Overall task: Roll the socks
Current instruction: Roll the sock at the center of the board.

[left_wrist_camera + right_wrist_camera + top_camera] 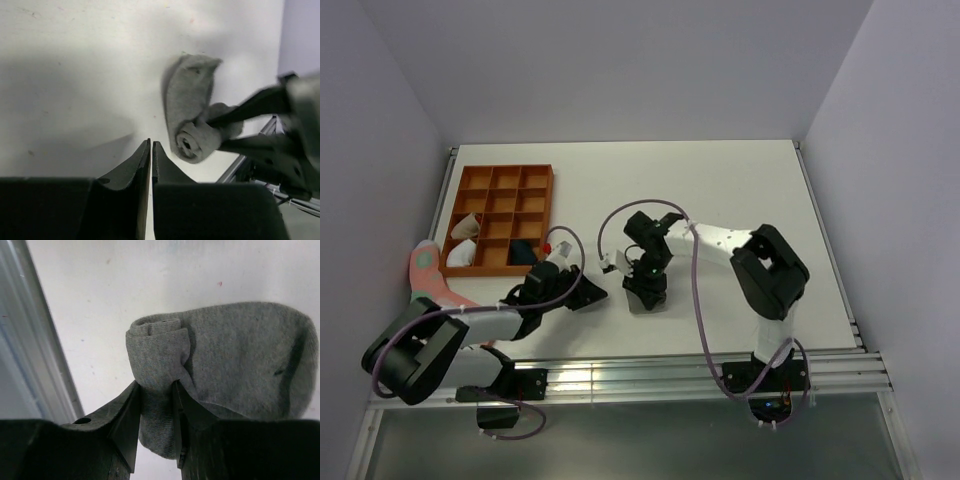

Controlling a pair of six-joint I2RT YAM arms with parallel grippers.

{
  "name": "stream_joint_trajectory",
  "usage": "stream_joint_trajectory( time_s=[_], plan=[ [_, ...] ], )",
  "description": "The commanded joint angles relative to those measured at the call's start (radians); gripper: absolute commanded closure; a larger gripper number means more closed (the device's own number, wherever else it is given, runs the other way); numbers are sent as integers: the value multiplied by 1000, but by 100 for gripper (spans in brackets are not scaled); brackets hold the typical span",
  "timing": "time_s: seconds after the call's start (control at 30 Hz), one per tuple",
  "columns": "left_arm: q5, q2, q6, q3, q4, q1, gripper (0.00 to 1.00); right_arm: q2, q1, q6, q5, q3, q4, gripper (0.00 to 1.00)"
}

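Grey sock, half rolled, lies near the middle of the white desk, its rolled end pinched between the fingers of the right gripper. The clamp sits across the coil, apparently to stop the roll springing open while the flat remainder rests on the surface. Just to its left, the left gripper hovers low over the desk, fingers pressed almost together on nothing and tips pointed toward the coil, seemingly placed to help tuck or steady the bundle. At the far left stands a wooden tray of twelve compartments, likely the place for finished rolls. Two pale bundles occupy its left column, and a dark shape in a near compartment is too small to identify. One pink sock lies beside the tray at the desk's left edge, partly under the left arm. Counted: two arms, one grey sock in a grip, one pink sock, two pale bundles, one tray. The roll looks roughly halfway done, with the flat part not yet wound in
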Motion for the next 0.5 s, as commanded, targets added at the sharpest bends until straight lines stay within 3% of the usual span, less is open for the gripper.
stream_joint_trajectory(
  time_s=[0.0, 0.13, 0.3, 0.47],
  plan=[
    [-35, -87, -14, -48, 151, -6, 88, 130, -39, -49, -85, 109, -157, 78],
    [-55, -144, 51, -45, 128, -48, 87, 276, -77, -61, -146, 293, -286, 78],
    [-124, -89, 155, 2, 134, -157, 86, 411, -108, -47, -168, 407, -378, 78],
    [-148, -22, 256, -4, 280, -227, 74, 479, -117, -95, -186, 450, -450, 76]
  ],
)
